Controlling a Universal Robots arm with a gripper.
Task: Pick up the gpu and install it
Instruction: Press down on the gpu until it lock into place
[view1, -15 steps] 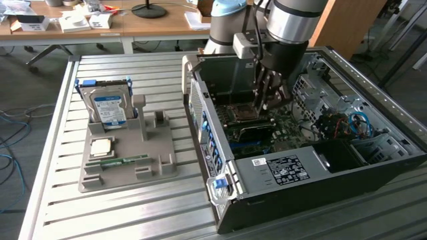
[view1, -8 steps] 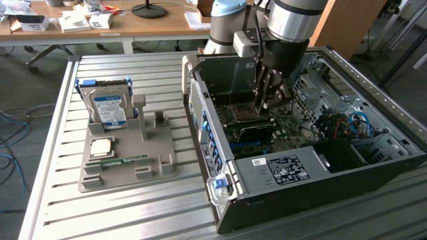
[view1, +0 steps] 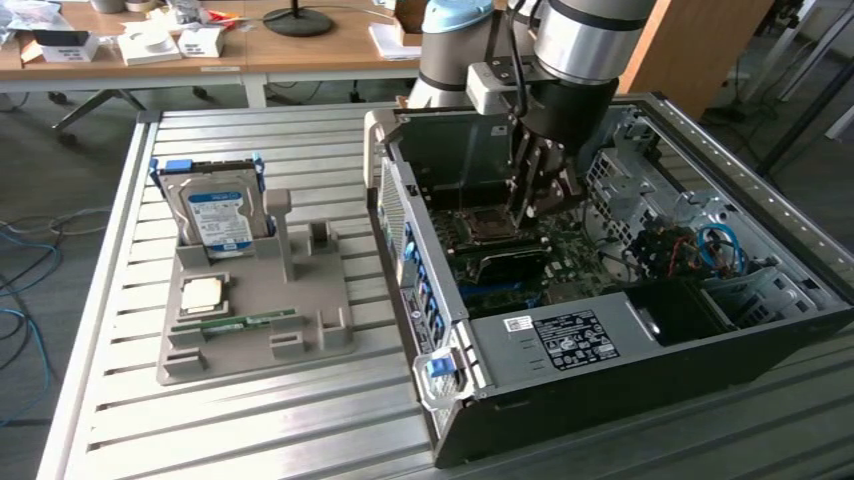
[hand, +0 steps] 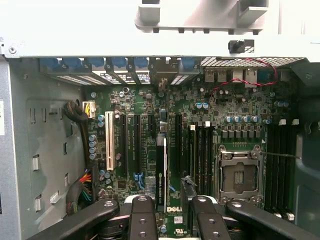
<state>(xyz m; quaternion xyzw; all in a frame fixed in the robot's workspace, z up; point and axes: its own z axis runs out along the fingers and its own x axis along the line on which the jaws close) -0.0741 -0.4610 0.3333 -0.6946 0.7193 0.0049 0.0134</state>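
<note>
Gpu (hand: 160, 172) stands on edge in an expansion slot of the motherboard (hand: 150, 107) inside the computer case (view1: 414, 290), its long axis running along the slot towards the rear brackets. It looks thin, light, stiff and fragile, so it is best pinched across its flat faces near the top edge. The gripper (hand: 172, 201) is above and clear of it with its jaws apart.

You've got a ribbed, matt aluminium table (view1: 267, 420), a dull grey plastic holder (view1: 254, 340), a bare sheet-metal computer case (view1: 441, 300), glossy black gripper (hand: 170, 212) fingers (hand: 142, 220) and a matt green motherboard (hand: 150, 100).
</note>
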